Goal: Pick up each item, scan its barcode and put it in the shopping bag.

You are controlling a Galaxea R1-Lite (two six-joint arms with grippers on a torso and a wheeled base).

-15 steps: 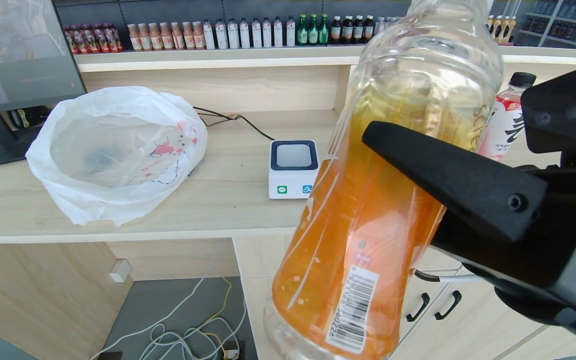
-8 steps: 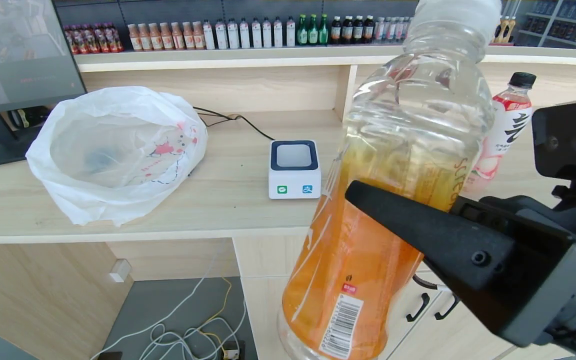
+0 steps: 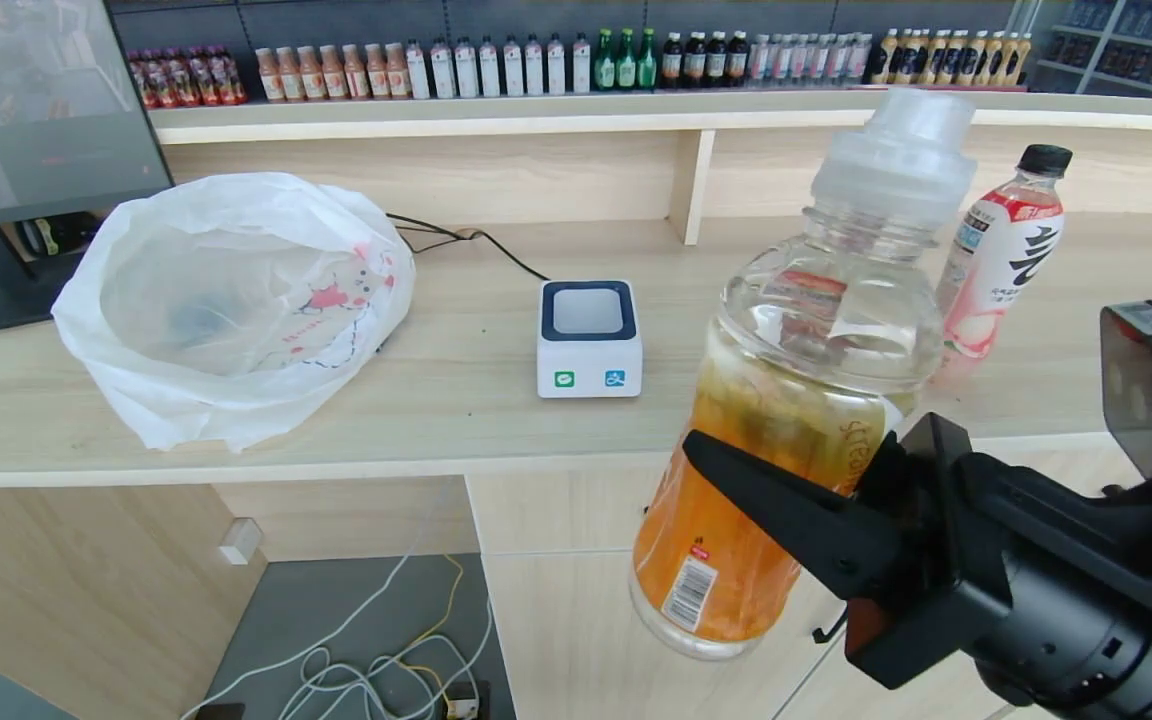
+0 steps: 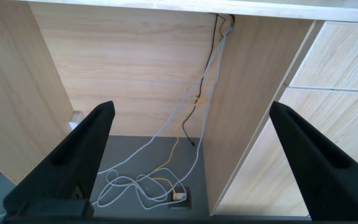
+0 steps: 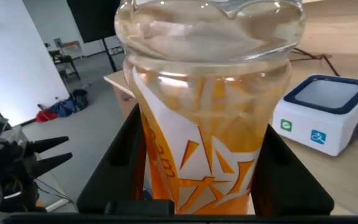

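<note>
As we held the orange bottle (image 3: 796, 400) up in the air, our right jaws were shut tight on its middle, one dark jaw on each side. The orange bottle was off the table (image 3: 456, 410), in front of its edge and to the right of the scanner (image 3: 588, 338), near it but not touching. It leaned a little, with its clear cap up and its barcode low down, facing us. The white scanner sat on the table, between the bag (image 3: 236, 300) and a pink bottle (image 3: 1001, 260). The bag lay open at the left, well apart from the orange bottle. The pink bottle stood upright at the right. Our left jaws were wide open and held nothing. They pointed at the space under the table, where wires (image 4: 166, 186) lay on the floor (image 4: 126, 163).
</note>
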